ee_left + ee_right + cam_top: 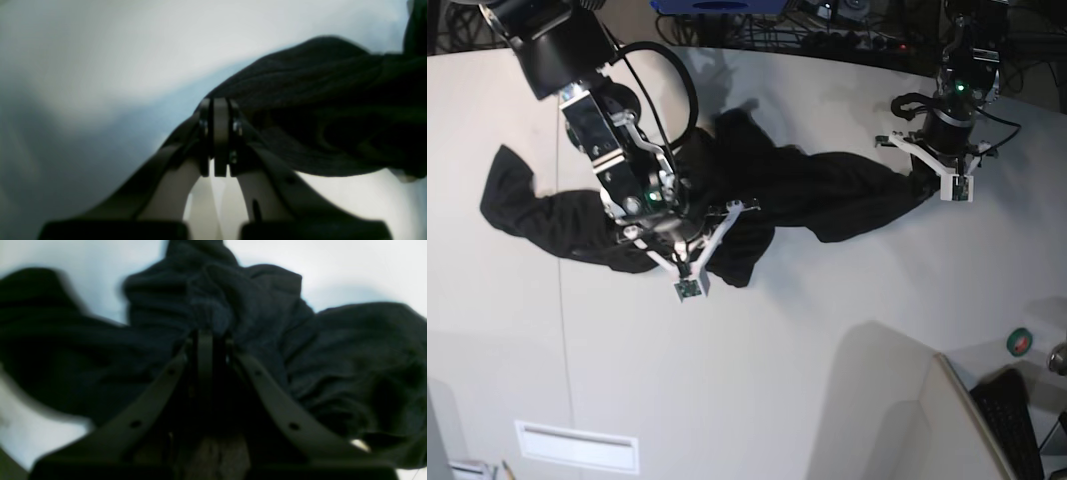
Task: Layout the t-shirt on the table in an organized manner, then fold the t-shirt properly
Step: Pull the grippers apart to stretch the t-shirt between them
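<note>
Item: one t-shirt (807, 195), black, soft knit cloth, lying bunched and rope-like across the white tabletop (827, 340), running from about 9 o'clock to 3 o'clock in the base view, with one loose lobe spread at the far 9 o'clock end. No print or tag is visible in these views. Handling, as judged: light, limp, no stiffness of its own; it will sag, twist and drag wherever it is not supported, and is unlikely to slip from a firm pinch, though a thin single layer might. Best holds are probably the hem corners or shoulder seams, one per arm, well apart, so the cloth can be pulled taut and laid flat. Pincers: two. The left pincer (220, 103) has its jaws together, with the t-shirt's edge right at its tip; whether cloth is truly pinched cannot be told. The right pincer (208, 335) is closed on a thin pinch of cloth, carrying it above the rest of the shirt. Count: t-shirt one, tabletop one, arms two.
</note>
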### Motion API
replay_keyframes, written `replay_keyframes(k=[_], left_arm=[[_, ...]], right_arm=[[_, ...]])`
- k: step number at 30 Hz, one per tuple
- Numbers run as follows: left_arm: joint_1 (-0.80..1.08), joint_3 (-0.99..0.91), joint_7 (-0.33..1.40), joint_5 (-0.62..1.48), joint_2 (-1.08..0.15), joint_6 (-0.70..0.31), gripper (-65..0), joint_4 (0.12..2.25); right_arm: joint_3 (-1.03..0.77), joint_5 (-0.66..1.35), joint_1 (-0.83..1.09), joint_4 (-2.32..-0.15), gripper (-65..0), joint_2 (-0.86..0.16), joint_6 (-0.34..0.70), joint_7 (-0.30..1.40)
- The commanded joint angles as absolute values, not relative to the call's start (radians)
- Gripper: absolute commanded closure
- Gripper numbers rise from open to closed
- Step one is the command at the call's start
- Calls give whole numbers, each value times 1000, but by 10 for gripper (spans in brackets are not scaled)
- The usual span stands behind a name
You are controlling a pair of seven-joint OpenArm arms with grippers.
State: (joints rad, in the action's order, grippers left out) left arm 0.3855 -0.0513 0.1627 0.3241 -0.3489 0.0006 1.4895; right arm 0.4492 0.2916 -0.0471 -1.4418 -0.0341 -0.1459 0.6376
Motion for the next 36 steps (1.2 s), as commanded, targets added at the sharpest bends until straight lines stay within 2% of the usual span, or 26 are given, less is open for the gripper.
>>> replay_keyframes(k=[1,4,7,12,15,21,27,32,36], left_arm=[[383,-58,137,325,-361,5,0,1509],[394,-58,139,325,-363,5,0,1514],[407,-58,137,323,-364,5,0,1514],[410,-45,143,325,-360,5,0,1515],[418,-53,145,318,-340,5,0,1517],[412,-58,145,317,-340,5,0,1521],[423,-58,186,315,-341,5,0,1577],[423,-48,263,315,-340,5,0,1586],[380,-44,266,315,-340,5,0,1615]], right_arm=[[404,286,-15,-1544,0,-48,-151,615],[269,285,160,-1781,0,-79,-151,608],[145,286,318,-1906,0,-119,-148,608],[1,286,481,-1896,0,-131,-147,599],[-87,286,550,-1870,0,-130,-147,532],[-268,283,527,-1765,0,-133,-147,496],[-444,282,516,-1758,0,-133,-147,501],[-464,283,556,-1756,0,-127,-147,501],[-467,282,503,-1756,0,-133,-147,501]])
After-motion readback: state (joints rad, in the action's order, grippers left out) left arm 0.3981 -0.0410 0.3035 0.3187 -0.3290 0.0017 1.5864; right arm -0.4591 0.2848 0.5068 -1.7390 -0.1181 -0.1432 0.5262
